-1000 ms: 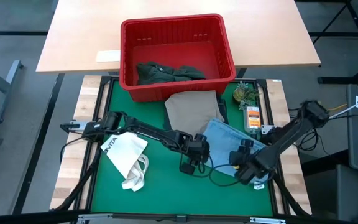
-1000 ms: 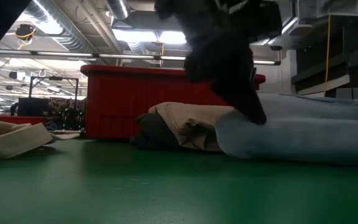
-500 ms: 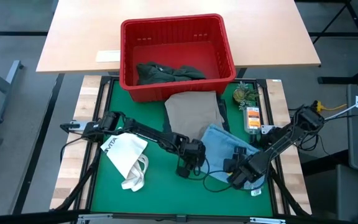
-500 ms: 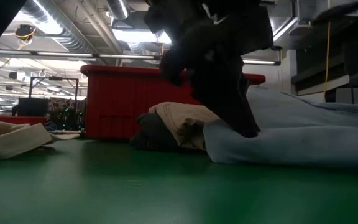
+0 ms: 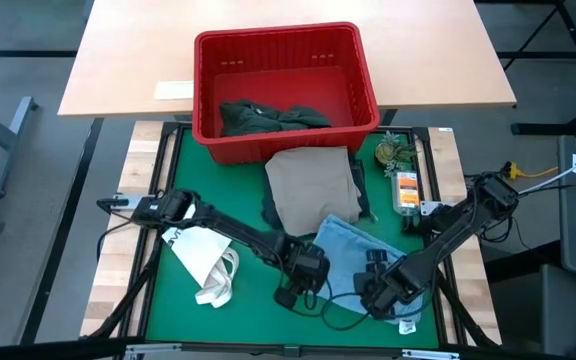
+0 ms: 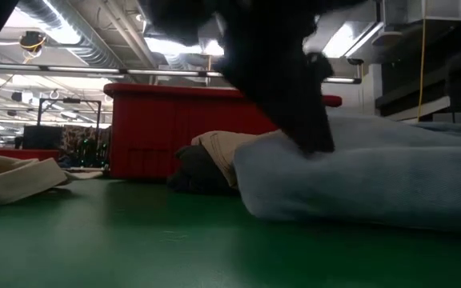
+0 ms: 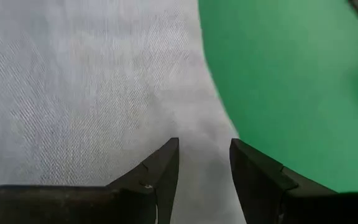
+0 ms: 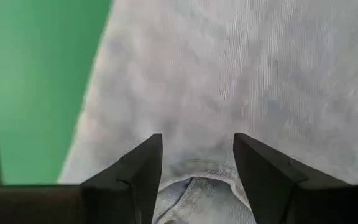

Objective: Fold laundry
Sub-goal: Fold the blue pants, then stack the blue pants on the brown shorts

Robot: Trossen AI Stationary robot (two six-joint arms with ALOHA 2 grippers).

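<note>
The light blue piece [image 5: 353, 250] lies spread fairly flat on the green mat, and shows large in the low view [image 6: 358, 176]. My left gripper [image 5: 290, 295] is open over its near left part and my right gripper [image 5: 373, 295] over its near right part. The beige piece [image 5: 310, 185] lies flat just beyond it, with a dark garment [image 5: 265, 212] under its edge. A dark green-grey piece [image 5: 268, 117] lies in the red basket [image 5: 363, 75]. My left gripper has its two fingers apart over the light blue piece close to the cloth's side edge [image 7: 213, 146], slanting down from above. The cloth rests on the mat. My right gripper has its two fingers wide apart over the light blue piece [image 8: 194, 186], pointing nearly straight down. The rest of the cloth spreads on the mat beyond the fingers.
A white tote bag [image 5: 203, 255] with loop handles lies at the mat's left. A small plant [image 5: 396, 152] and an orange packet [image 5: 405, 188] sit along the right edge. Bare green mat [image 5: 248, 320] shows along the near edge.
Both grippers have moved toward the table's near edge, taking the light blue piece with them. The piece has slid off the beige piece's near end and now lies closer to the near edge. More of the beige piece shows.
</note>
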